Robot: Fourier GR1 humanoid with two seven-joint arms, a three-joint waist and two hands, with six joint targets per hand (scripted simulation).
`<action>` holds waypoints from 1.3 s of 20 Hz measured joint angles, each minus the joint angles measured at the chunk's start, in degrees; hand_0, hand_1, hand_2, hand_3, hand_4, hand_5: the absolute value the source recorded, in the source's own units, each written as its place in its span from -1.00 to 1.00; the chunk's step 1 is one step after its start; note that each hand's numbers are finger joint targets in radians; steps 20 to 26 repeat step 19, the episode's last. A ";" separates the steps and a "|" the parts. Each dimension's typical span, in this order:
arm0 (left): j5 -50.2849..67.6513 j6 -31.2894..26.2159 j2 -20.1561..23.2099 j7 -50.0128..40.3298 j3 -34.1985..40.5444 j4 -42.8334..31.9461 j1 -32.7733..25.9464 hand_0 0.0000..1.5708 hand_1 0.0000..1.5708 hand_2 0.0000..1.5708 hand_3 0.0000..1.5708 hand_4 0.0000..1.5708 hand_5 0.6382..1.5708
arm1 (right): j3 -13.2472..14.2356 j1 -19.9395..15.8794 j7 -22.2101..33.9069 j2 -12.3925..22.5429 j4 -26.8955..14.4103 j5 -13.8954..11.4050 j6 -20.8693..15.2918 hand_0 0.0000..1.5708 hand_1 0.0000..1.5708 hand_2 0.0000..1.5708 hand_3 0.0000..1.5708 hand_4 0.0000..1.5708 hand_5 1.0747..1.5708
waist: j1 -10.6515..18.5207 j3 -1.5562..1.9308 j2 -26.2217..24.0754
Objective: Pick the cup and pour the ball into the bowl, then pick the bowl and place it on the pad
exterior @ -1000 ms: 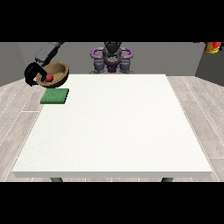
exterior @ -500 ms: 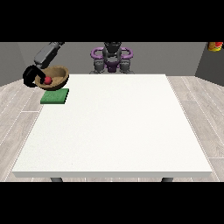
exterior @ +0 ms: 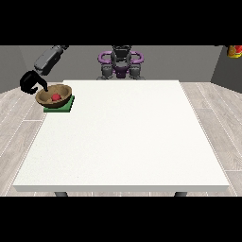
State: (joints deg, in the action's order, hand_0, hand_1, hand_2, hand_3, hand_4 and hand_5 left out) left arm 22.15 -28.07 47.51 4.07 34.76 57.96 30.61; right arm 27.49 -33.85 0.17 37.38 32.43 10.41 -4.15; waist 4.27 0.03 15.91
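While the round brown wooden bowl [exterior: 55, 96] with the small red ball [exterior: 56, 97] inside sits over the flat green square pad [exterior: 60, 105] at the white bench's [exterior: 123, 137] far corner, the black hand at the view's left [exterior: 31, 82] curls on its rim, just to the bowl's left. Half a second earlier the bowl hung higher, off the pad. The other hand is out of view.

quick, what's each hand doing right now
Hand at the view's left: at the rim of the bowl over the pad; whether it is open or shut cannot be told.
Other hand: not in view.
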 measured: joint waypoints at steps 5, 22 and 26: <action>0.00 0.00 0.16 1.09 -0.35 -0.75 0.07 -1.00 -1.00 -1.00 -1.00 0.52 0.99 | -0.21 -1.89 -2.21 -2.85 -0.09 0.11 -3.43 0.60 0.60 0.72 0.16 -0.85 0.83 | 0.49 -0.09 0.63; -0.45 2.24 -1.83 0.16 -3.11 1.26 -0.71 -1.00 -1.00 -1.00 -1.00 0.52 1.00 | -6.59 -4.46 2.23 -0.19 -2.38 -4.87 0.68 -1.00 -1.00 -1.00 -1.00 -0.75 0.21 | 0.66 -0.03 -3.11; -0.45 2.24 -1.83 0.16 -3.11 1.26 -0.71 -1.00 -1.00 -1.00 -1.00 0.52 1.00 | -6.59 -4.46 2.23 -0.19 -2.38 -4.87 0.68 -1.00 -1.00 -1.00 -1.00 -0.75 0.21 | 0.66 -0.03 -3.11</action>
